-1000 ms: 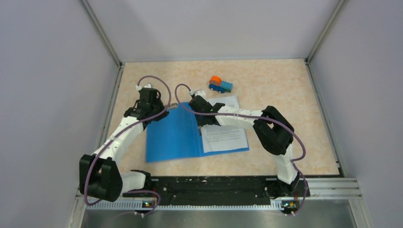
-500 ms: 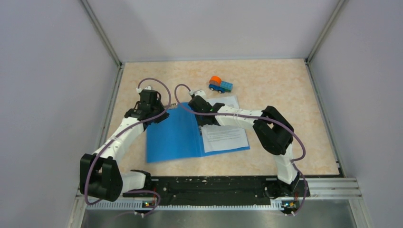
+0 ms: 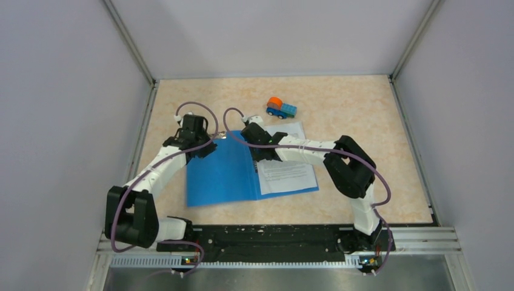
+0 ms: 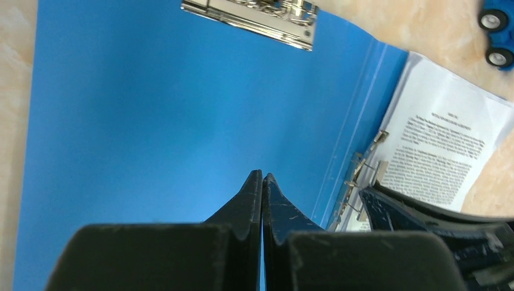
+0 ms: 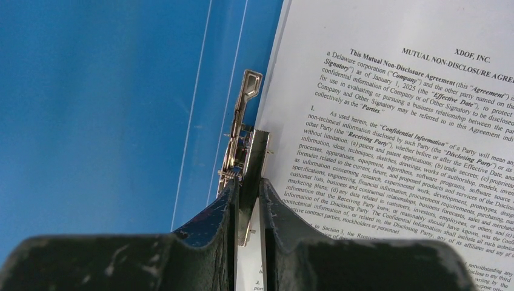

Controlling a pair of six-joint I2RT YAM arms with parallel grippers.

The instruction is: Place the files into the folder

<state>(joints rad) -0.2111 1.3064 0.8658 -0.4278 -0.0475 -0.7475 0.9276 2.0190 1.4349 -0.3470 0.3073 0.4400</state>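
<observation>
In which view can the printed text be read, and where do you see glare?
Right wrist view: the files are sharp, the heading readable; the metal clip glints. Left wrist view: a pale sheen on the folder, text small and soft. Top external view: even light, text too small to read.

Beige speckled tabletop point(image 3: 363, 109), plain grey walls point(image 3: 273, 36)

Speckled beige tabletop point(image 3: 363, 115) and what it carries.
Open bright-blue plastic folder point(image 3: 221, 173) lies flat mid-table; small blue-and-orange toy truck point(image 3: 280, 108) stands beyond it, apart.
</observation>
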